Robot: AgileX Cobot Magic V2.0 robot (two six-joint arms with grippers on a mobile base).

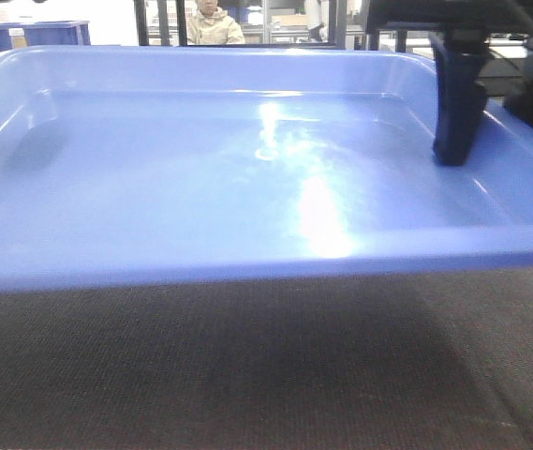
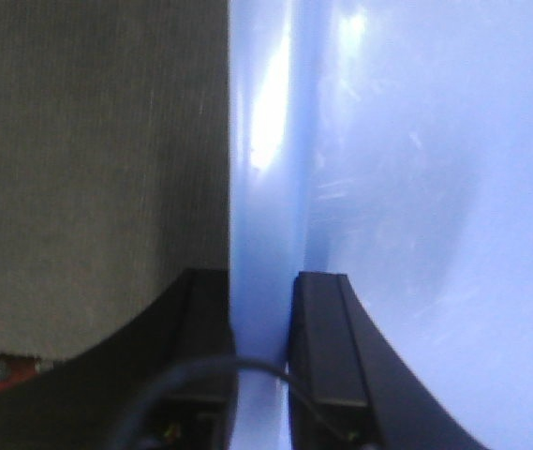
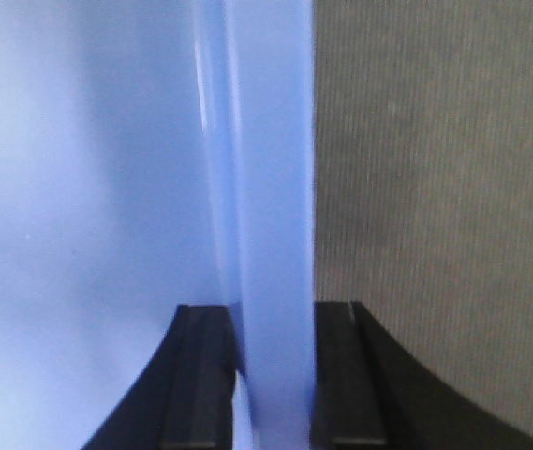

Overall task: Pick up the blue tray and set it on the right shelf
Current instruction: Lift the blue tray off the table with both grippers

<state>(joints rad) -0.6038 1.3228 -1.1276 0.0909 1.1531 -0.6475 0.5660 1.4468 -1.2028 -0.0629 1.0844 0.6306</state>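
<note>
My left gripper (image 2: 263, 300) and right gripper (image 3: 273, 323) each clamp tight on a side rim of the blue tray (image 1: 200, 187).

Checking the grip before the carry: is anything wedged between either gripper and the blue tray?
Nothing visible. The left gripper and right gripper each clamp the blue tray directly by its rim. The right shelf is not in view.

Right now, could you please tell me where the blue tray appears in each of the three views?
Front-facing: the blue tray fills the upper frame, above the carpet.
Left wrist: its rim runs up the middle, clamped in the left tool; basin at right.
Right wrist: rim up the middle, clamped in the right tool; basin at left.
Shared landmark: the dark carpet, outside the rim in every view.
</note>
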